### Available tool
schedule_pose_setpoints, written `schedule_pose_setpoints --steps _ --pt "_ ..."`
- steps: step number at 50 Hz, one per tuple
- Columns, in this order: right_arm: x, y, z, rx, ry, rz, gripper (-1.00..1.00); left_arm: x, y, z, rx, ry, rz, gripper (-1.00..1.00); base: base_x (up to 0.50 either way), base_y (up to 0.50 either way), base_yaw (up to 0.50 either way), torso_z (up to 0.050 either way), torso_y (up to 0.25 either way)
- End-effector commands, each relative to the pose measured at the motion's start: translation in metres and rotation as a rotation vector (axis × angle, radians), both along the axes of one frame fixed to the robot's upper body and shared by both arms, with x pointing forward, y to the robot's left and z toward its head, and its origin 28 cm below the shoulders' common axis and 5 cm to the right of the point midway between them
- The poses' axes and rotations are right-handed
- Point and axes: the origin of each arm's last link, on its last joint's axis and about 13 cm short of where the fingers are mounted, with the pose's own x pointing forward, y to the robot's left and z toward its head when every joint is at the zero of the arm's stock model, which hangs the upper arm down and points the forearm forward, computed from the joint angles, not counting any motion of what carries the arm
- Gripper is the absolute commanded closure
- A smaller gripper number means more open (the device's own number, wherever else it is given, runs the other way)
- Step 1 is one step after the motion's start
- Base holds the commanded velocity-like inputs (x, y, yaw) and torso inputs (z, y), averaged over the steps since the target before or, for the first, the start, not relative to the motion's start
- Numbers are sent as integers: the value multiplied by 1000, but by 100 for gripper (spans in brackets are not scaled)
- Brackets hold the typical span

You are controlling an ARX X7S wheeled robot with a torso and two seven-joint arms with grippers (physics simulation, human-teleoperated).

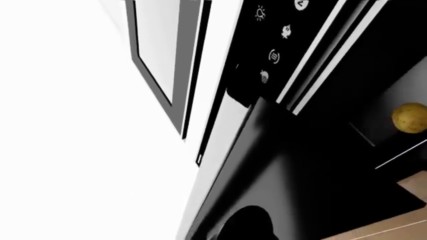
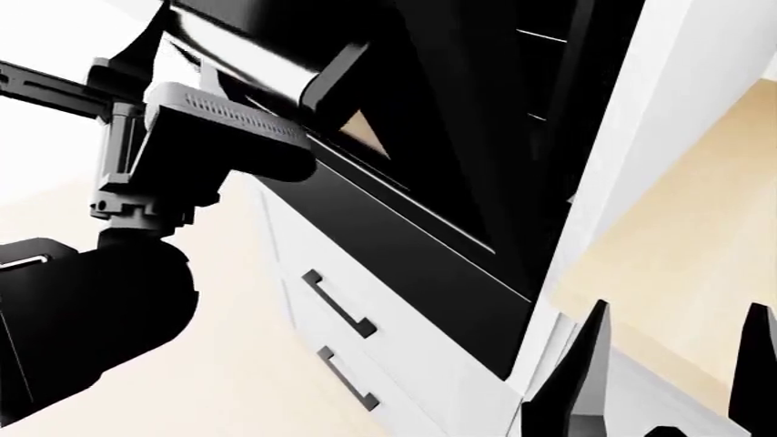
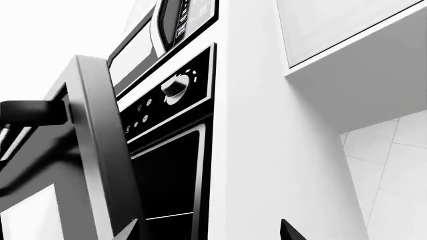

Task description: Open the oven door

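Note:
The oven door [image 2: 401, 228], a glossy black panel, is tilted partly open with its top edge outward. In the right wrist view the oven door [image 3: 100, 150] shows edge-on, leaning away from the dark cavity [image 3: 170, 180]. My left gripper [image 2: 322, 86] reaches to the door's top edge, with one finger [image 2: 334, 73] hooked over it. Its other finger is hidden. The left wrist view shows only a dark rounded finger [image 1: 247, 225] against the black door [image 1: 293, 165]. My right gripper [image 2: 668, 373] hangs open and empty, low at the right, away from the door.
White drawers [image 2: 401, 364] with dark bar handles [image 2: 338, 305] sit below the oven. A control panel with a knob [image 3: 175, 87] sits above the cavity. A white cabinet side [image 3: 267, 150] flanks the oven. A yellowish round object [image 1: 409, 117] shows past the door.

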Motion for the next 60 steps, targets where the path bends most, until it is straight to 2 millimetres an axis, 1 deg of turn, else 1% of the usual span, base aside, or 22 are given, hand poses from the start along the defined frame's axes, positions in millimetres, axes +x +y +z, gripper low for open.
schedule_pose_setpoints --steps 1,17,32,43,47,54,60 --pt "0 0 -1 0 4 0 -100 -30 5 75 -112 -650 111 100 0 0 0 0 13" --pt "1 0 0 1 3 0 -100 -44 11 70 -91 -647 146 100 0 0 0 3 13" --pt "1 0 0 2 1 0 -100 -68 19 60 -115 -656 184 100 0 0 0 3 14" --pt "0 0 -1 1 1 1 -100 -84 25 52 -78 -628 184 100 0 0 0 3 14" --pt "0 0 0 1 1 1 -100 -89 31 47 -61 -656 152 100 0 0 0 3 13" --pt "0 1 -1 1 1 7 -100 -85 45 34 39 -757 114 100 0 0 0 1 13" --pt "0 1 -1 2 1 9 -100 -80 50 25 60 -785 109 100 0 0 0 3 13"
